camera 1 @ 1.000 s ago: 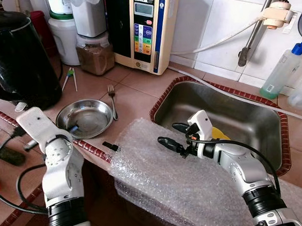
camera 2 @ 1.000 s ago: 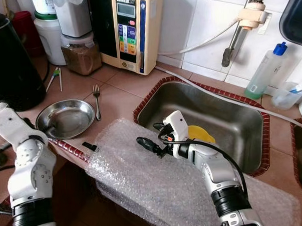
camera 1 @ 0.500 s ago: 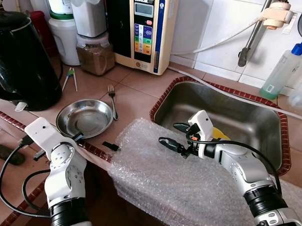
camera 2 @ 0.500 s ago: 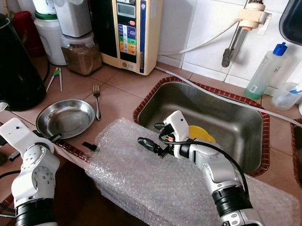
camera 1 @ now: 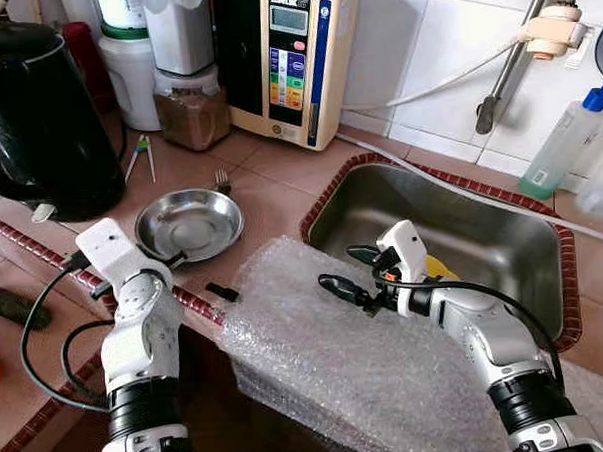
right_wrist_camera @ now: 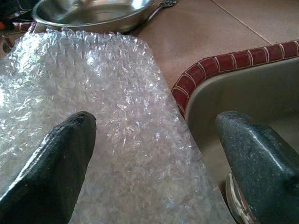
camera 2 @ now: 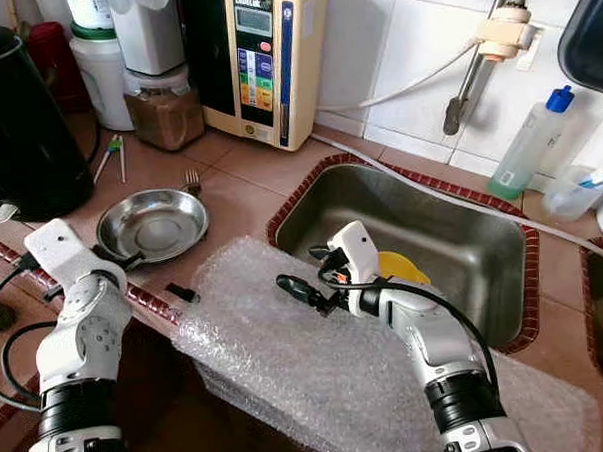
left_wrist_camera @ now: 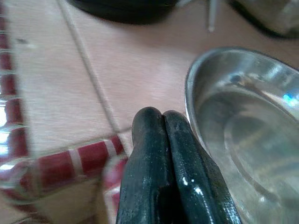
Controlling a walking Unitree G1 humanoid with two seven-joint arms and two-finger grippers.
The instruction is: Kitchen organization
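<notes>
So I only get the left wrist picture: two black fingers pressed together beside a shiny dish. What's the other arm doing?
Observer: The right gripper hangs open over a sheet of bubble wrap draped at the near edge of the sink.
Operator: Anything in that sink?
Observer: Something yellow lies in it, mostly hidden behind the right arm.
Operator: And what's past my dish?
Observer: A fork pokes out from behind the dish, with only its tines end showing.
</notes>
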